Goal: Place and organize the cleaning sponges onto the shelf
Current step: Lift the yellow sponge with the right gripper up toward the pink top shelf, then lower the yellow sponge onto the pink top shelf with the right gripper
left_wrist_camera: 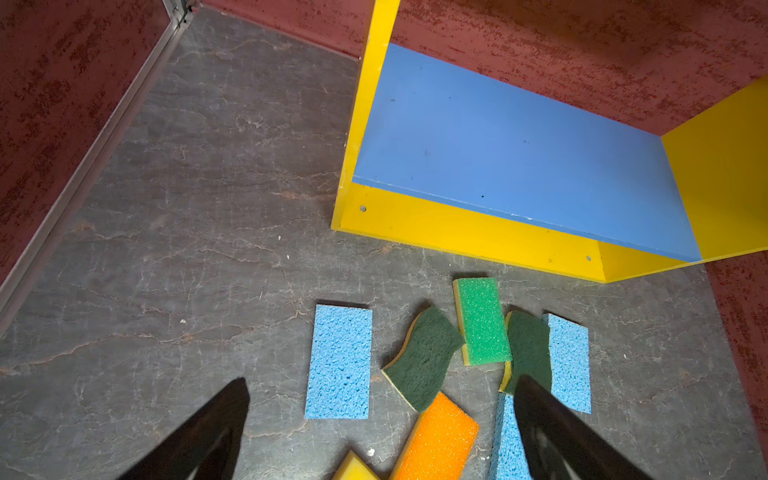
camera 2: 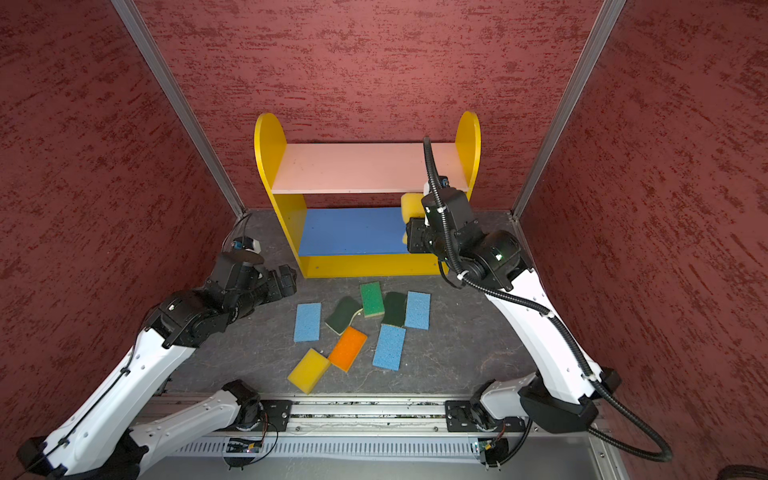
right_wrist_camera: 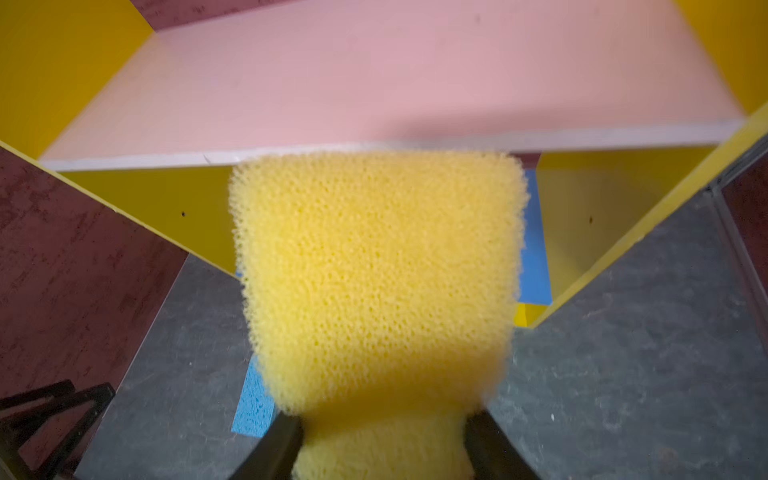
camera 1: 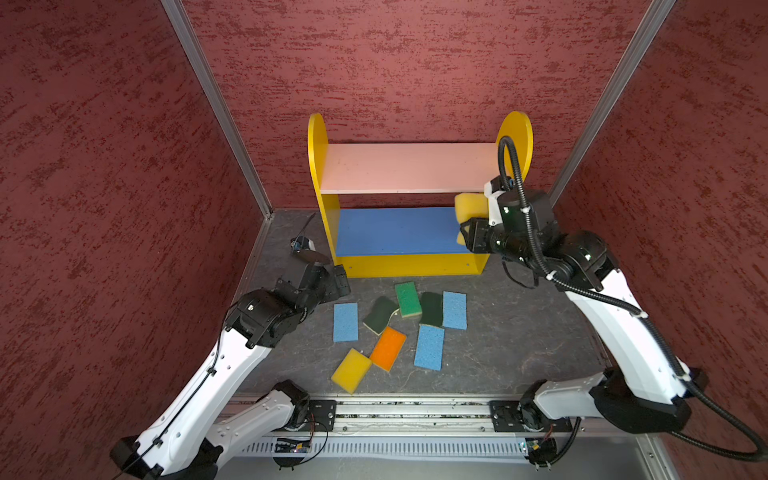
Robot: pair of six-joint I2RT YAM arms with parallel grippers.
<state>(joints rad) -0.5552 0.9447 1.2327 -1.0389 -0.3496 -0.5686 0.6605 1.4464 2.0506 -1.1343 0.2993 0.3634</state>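
Carrying the first one in: your right hand (right_wrist_camera: 384, 436) is clamped on a yellow sponge (right_wrist_camera: 374, 270), fingers pinching its near end so the foam waists. The sponge hangs at the right end of the shelf (camera 1: 318, 166), close to the front edge of the pink upper board (camera 1: 407, 166) and over the blue middle board (camera 1: 395, 230). Whether it touches either, cannot tell. Both boards are bare.

Step, as I read it: placing, sponge one of nine. Next you will need to choose a board, carry the sponge in over it, lay it flat by the right side panel, then release.

Your left hand (left_wrist_camera: 382, 386) stands wide apart, empty, above the left of the pile.

Eight lie on the grey veined worktop (camera 1: 519, 332), near side of the shelf:
- light blue sponges (camera 1: 345, 322), three, pitted rectangles
- yellow block (camera 1: 351, 370), fine open foam
- orange sponge (camera 1: 387, 348), touching it
- green-topped sponge (camera 1: 408, 299), grainy, yellow underside
- wavy scourers (camera 1: 380, 314), two, dark fibrous pad on yellow foam

All soft; expect squash under grip.
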